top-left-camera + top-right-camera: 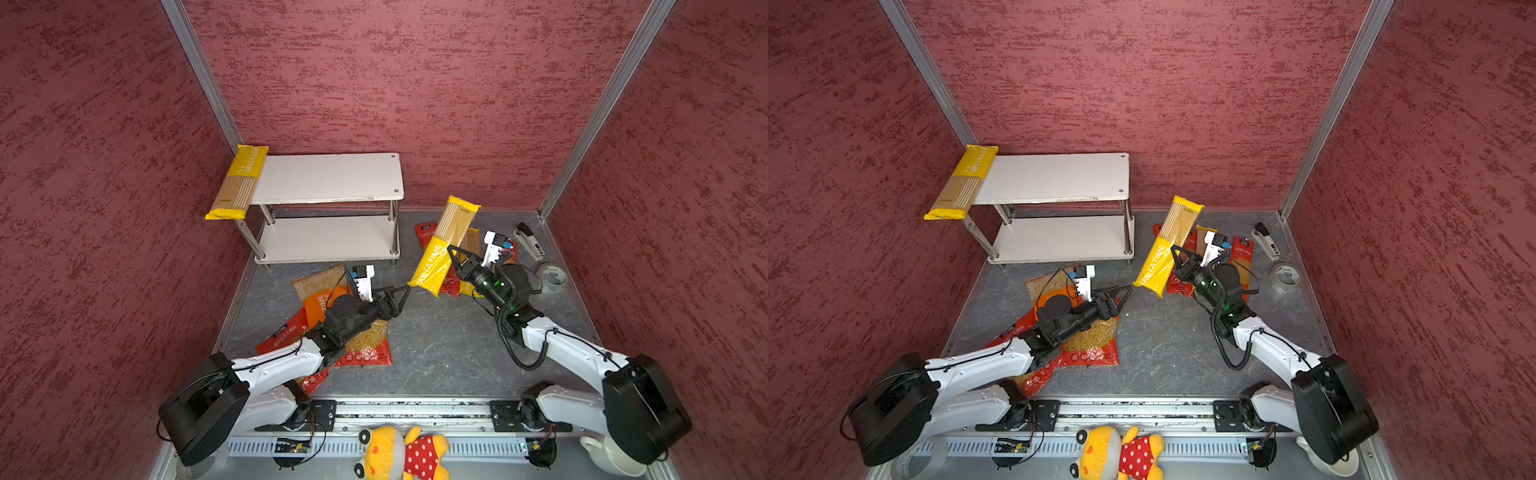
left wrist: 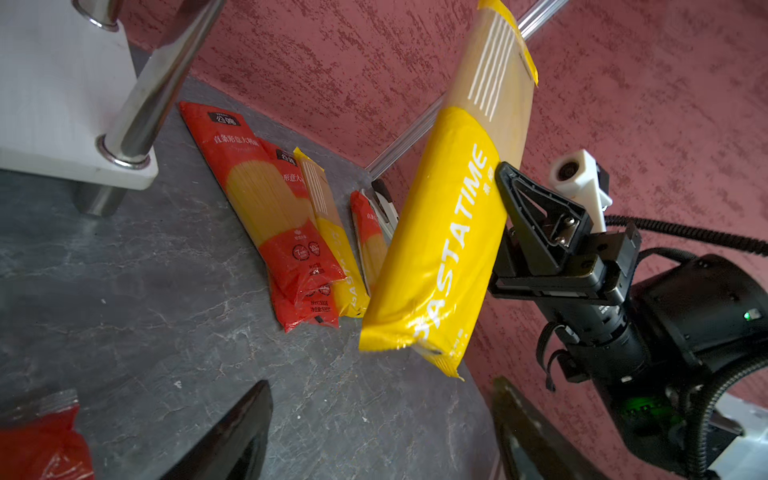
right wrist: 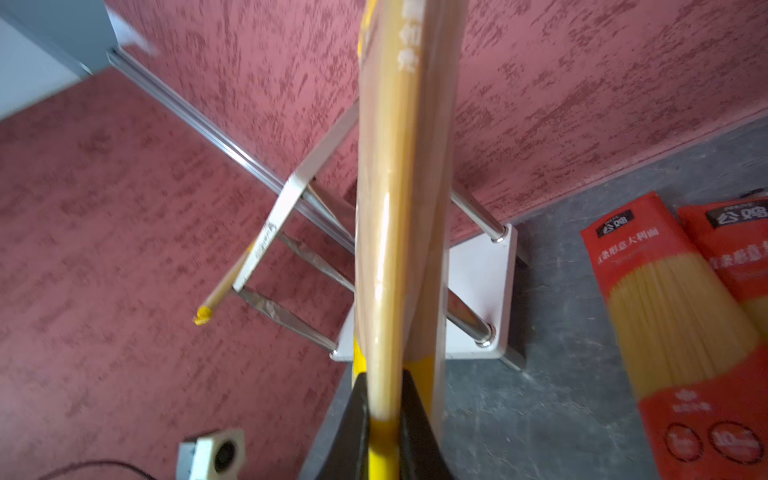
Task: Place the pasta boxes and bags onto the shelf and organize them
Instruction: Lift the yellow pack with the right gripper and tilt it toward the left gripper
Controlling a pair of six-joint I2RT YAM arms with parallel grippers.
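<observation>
Right wrist view: yellow pack (image 3: 399, 208) hides shelf (image 3: 482, 282) middle (blurred edges).

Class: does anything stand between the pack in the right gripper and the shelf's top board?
Nothing visible does: the held yellow pack is airborne, and the top board is bare except another yellow pack at its left end.

Both top views look down from high up, side by side, and share the whole bench (image 1: 436, 345) and the shelf (image 1: 328, 178). The left wrist camera sits low and close, looking across at the right hand (image 2: 498, 170). The right wrist camera looks along its yellow pack (image 3: 399, 208) toward the shelf.
</observation>
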